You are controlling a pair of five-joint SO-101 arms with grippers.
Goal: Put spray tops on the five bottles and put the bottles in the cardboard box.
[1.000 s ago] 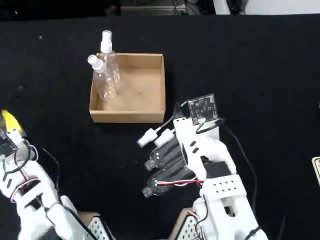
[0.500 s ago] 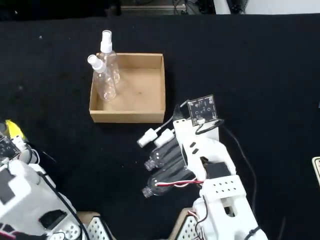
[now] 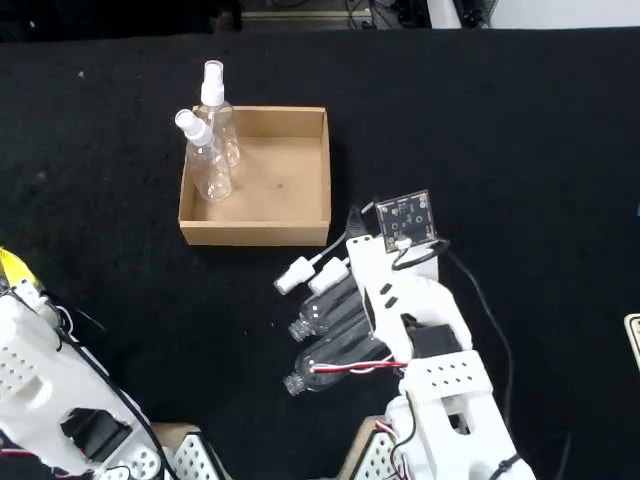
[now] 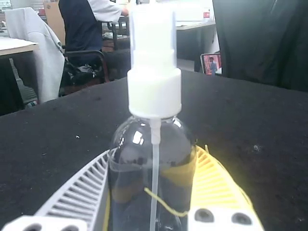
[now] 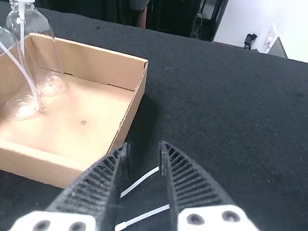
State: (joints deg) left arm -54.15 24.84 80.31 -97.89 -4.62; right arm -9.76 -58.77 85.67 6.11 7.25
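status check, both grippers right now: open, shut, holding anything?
Left gripper: shut on a bottle with its spray top fitted.
Right gripper: nearly shut, holding nothing.

— Where is the left arm (image 3: 45, 395) sitting?
— It is bunching up at the table's near left corner, with its yellow finger (image 3: 14, 264) poking out toward the left edge.
— And its gripper?
— The left gripper (image 4: 154, 159) is clamping a bottle (image 4: 151, 139) between its white finger and its yellow one. The bottle's neck is sticking out past the fingertips.
— What is the right arm (image 3: 432, 360) doing?
— It is stretching forward from the near edge toward the middle of the table, with its wrist leading.
— Gripper closed too?
— No. The right gripper (image 5: 143, 150) is pointing down and forward at the tabletop. Its two black ribbed fingers (image 5: 175, 171) are standing slightly parted, leaving a narrow gap between the tips.
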